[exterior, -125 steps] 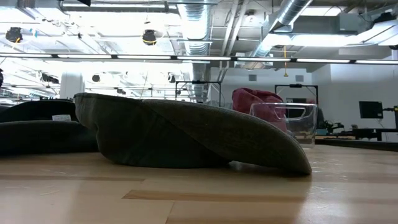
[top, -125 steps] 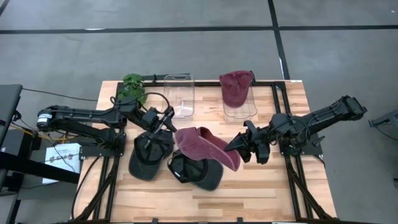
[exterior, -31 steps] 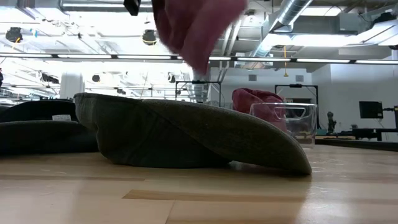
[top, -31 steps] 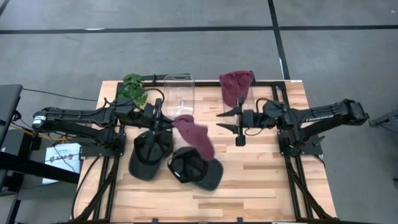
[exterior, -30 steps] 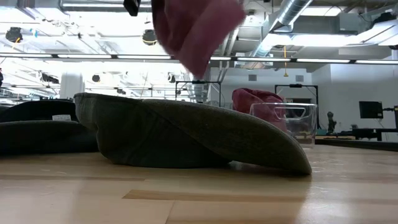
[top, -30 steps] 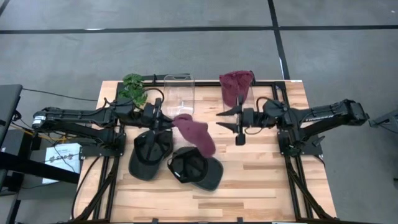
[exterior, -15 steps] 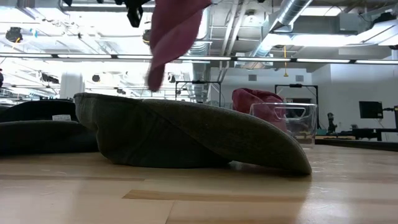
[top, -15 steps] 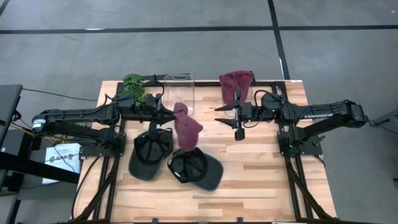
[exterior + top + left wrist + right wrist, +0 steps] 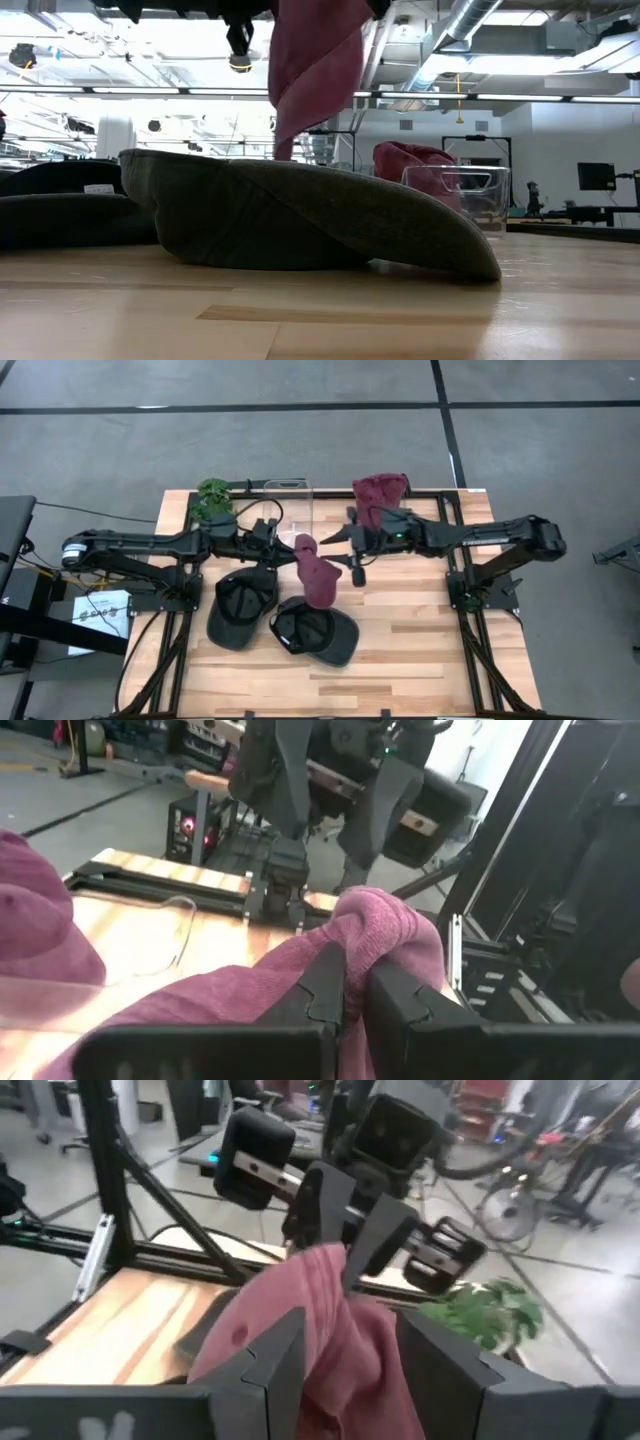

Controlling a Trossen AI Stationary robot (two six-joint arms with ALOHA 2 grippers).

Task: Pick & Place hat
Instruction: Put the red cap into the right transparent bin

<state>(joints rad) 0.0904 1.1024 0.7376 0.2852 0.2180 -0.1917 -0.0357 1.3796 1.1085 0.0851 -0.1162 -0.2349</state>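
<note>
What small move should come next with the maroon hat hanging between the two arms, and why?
Probably close the right tool on the maroon hat. The left tool pinches its top, so it dangles above the dark caps, and the right tool's open fingers already straddle the cloth.

The table (image 9: 420,645) is pale wood planks with a smooth, faintly satin finish, framed by matt black metal rails (image 9: 470,645). The held maroon hat (image 9: 318,578) is soft, matt cloth with a slightly fuzzy weave. The two dark caps (image 9: 245,605) are matt fabric. The bins (image 9: 290,490) are clear, glossy plastic. The gripper fingers (image 9: 325,982) are matt black plastic. The plant (image 9: 212,497) looks like plastic foliage
</note>
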